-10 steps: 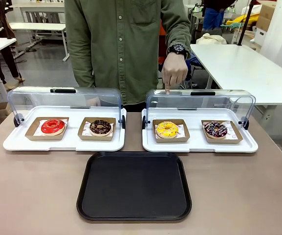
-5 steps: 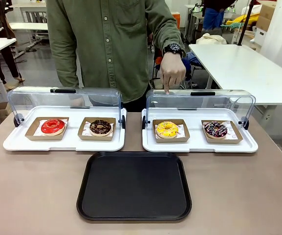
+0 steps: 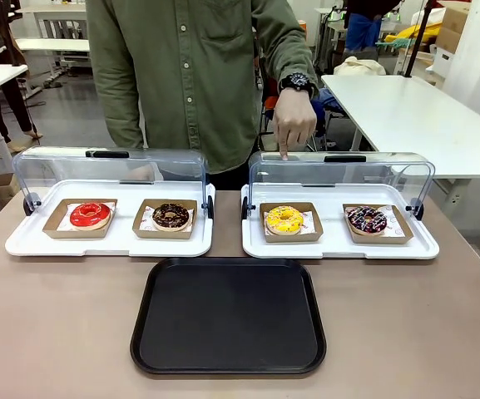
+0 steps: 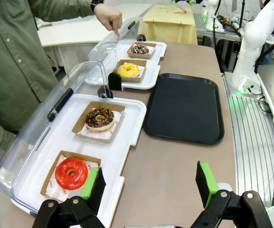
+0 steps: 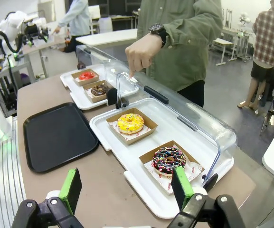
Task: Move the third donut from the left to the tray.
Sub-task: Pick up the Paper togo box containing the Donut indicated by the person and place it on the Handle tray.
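The yellow-iced donut [image 3: 284,219] lies on its brown cardboard square in the left half of the right white display tray [image 3: 339,249]; it also shows in the wrist views [image 4: 128,70] [image 5: 130,122]. The black tray [image 3: 228,314] lies flat in front of both display trays, bare [image 4: 185,107] [image 5: 56,135]. A person's hand [image 3: 294,125] points a finger down at the raised clear lid above the yellow donut. My left gripper [image 4: 149,184] hangs open over the table's left end. My right gripper [image 5: 127,189] hangs open over the right end.
The left display tray [image 3: 106,243] holds a red-iced donut [image 3: 90,214] and a chocolate donut [image 3: 170,215]. A dark sprinkled donut [image 3: 366,219] sits right of the yellow one. Both clear lids stand raised behind the trays. The person stands close at the far edge.
The person's body has shifted to the left behind the trays while the pointing hand stays on the right lid. Donuts and black tray have not moved.
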You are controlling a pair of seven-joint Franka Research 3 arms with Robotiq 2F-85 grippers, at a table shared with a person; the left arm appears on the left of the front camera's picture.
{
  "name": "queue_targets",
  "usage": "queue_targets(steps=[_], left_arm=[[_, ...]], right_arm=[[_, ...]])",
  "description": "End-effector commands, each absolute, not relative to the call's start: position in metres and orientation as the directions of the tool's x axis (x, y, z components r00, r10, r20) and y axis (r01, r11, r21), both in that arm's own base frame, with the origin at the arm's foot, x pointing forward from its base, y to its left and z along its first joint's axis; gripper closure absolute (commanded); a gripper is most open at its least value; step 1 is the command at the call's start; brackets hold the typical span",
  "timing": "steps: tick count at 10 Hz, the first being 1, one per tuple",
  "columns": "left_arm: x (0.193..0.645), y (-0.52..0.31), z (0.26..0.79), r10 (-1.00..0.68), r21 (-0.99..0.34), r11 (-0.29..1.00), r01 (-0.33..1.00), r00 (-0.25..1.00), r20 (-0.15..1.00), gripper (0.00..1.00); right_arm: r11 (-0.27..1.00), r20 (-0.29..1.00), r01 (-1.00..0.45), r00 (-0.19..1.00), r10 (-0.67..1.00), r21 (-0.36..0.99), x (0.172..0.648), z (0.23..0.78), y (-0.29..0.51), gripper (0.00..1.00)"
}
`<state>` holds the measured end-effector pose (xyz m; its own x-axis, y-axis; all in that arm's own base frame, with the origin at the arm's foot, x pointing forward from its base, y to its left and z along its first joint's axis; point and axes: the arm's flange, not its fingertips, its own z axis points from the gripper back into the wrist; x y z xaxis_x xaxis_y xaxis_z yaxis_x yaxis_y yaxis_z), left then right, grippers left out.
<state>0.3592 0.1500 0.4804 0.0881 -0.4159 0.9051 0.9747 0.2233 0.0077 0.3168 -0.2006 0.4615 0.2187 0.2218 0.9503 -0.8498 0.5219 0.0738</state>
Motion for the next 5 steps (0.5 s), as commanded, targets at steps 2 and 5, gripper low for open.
queue_targets(steps=[2,5], left_arm=[[0.361,0.15,0.481,-0.399,0.027,0.211,0.977,0.062,0.915,0.0],[0.361,0.15,0.481,-0.399,0.027,0.211,0.977,0.062,0.915,0.0]], right_arm=[[0.558,0.928,-0.83,0.186,0.321,-0.027,0.318,0.472,-0.172,0.0],[0.61,0.836,-0.771,0.205,0.51,-0.183,0.324,0.494,-0.092,0.0]])
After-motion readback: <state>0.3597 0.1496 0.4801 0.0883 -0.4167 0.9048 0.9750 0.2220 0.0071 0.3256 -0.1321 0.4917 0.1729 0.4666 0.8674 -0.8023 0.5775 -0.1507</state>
